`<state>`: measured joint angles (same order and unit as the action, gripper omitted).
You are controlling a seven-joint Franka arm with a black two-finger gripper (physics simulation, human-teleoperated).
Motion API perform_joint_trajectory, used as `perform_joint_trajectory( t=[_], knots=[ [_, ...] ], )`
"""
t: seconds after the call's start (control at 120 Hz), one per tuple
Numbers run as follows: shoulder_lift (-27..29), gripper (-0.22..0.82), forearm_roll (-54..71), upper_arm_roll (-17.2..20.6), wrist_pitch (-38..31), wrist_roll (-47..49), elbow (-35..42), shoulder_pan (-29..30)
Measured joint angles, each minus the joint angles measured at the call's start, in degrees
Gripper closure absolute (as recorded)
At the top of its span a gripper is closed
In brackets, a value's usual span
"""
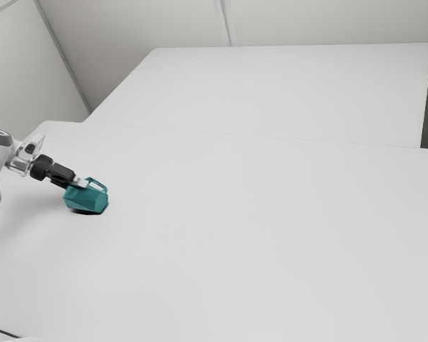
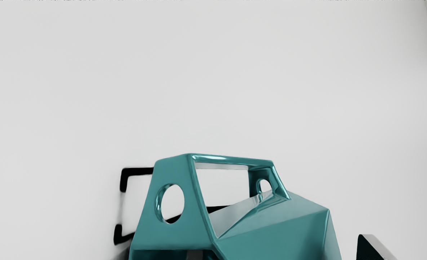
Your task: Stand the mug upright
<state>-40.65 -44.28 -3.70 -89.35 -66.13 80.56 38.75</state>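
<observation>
Because the mug [image 1: 85, 199] lies on its side, handle [image 2: 231, 159] uppermost, standing it up is what's left, I judge. The gripper [image 1: 81, 182] is at it, jaws spread, one clear of its wall. The bench [image 1: 257, 235] stretches widest toward the exterior view's right; its far-left corner is nearer the mug.

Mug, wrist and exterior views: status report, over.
Gripper open, one finger clear of the mug's body. Mug on its side on the table, not upright. Handle juts upward, possible snag.
</observation>
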Motion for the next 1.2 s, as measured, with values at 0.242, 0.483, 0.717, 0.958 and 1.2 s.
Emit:
perform_joint_trajectory(
  t=[0.242, 0.483, 0.717, 0.958, 1.2],
  knots=[
    [0.14, 0.44, -2.59, 0.00, 1.07, -0.99, 0.03, 0.01],
    [0.34, 0.69, -4.54, 0.64, 2.24, -1.75, 0.02, 0.00],
    [0.54, 0.75, -4.94, 1.20, 2.38, -2.30, 0.06, -0.08],
    [2.42, 0.77, -4.73, 1.25, 2.80, -2.45, 0.31, -0.74],
    [7.24, 0.78, -1.06, 0.86, 3.14, -2.20, 0.08, -5.16]
  ],
)
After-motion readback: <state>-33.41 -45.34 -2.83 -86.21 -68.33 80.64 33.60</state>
